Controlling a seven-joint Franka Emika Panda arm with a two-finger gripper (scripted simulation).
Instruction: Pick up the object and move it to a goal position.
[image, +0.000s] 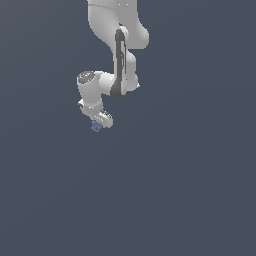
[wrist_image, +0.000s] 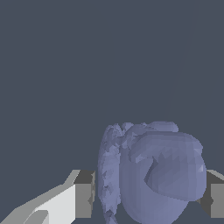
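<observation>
Currently listed: one white Franka arm, reaching down over a plain slate-grey surface. White two-finger gripper with grey pads, jaws closed in on either side of a small lumpy bluish-purple object; contact with the pads cannot be confirmed. Object sits between the fingers at the gripper's tip.

Hidden and cut-off parts

In the exterior view the object is showing too small to make out its shape, and the fingers beside it are hiding behind the gripper body; in the wrist view the picture's edge is cutting off the object's underside and both fingers.
</observation>
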